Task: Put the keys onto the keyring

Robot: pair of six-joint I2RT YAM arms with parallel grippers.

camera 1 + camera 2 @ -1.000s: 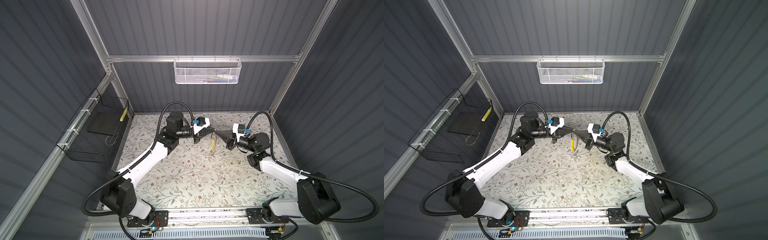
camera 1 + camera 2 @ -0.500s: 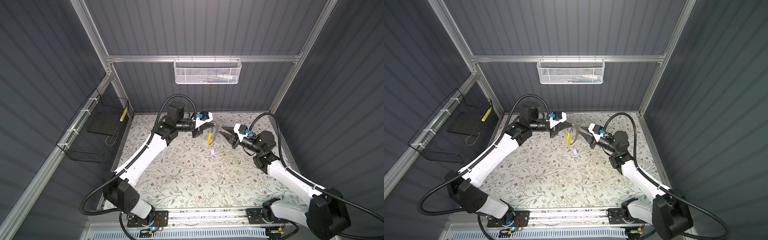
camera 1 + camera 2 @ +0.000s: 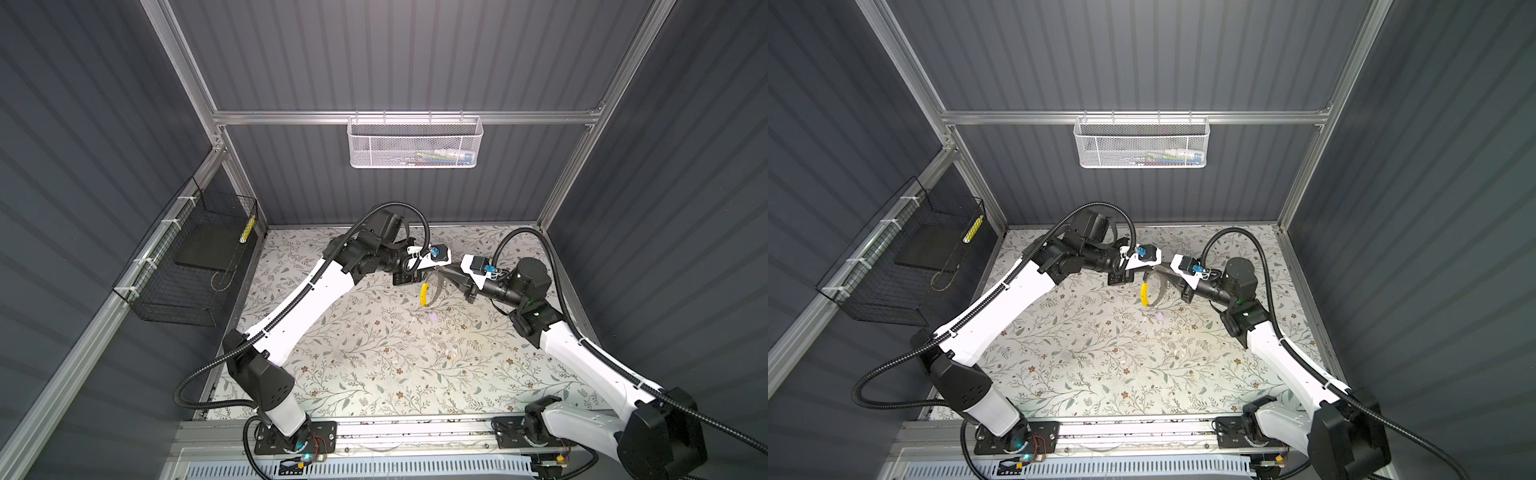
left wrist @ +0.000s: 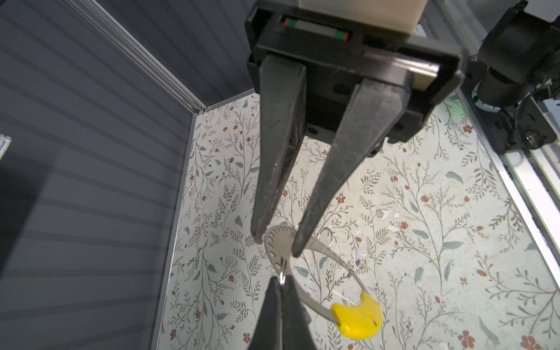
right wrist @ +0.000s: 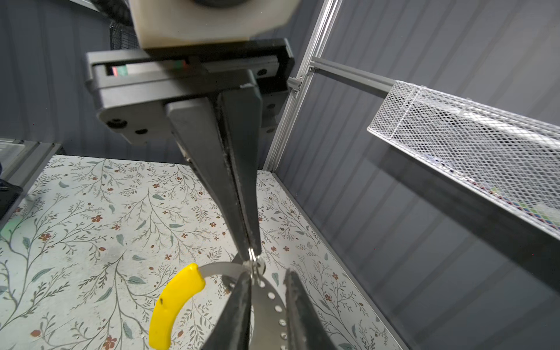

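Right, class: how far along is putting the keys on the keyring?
Done: no key visibly threaded. In hand: left gripper pinches a small split ring on the raised keyring; right gripper straddles its perforated end. To do: the lilac-tagged key hangs in the air below the grippers.

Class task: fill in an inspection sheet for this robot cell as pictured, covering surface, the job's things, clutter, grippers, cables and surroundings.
Surface: floral mat, with a few pale scuffs.
Job's things: keyring held up in the air between the arms, its yellow tag hanging low. A pale lilac tag hangs in the air beneath it. The black-rimmed tag is not seen.
Clutter: nothing seen.
Grippers: left gripper has its fingers shut on the keyring at a small wire loop. The right gripper has its fingers apart, straddling the keyring.
Cables: black conduits arch over both arms, clear of the keyring.
Surroundings: white mesh basket on the back wall, black wire basket on the side wall.
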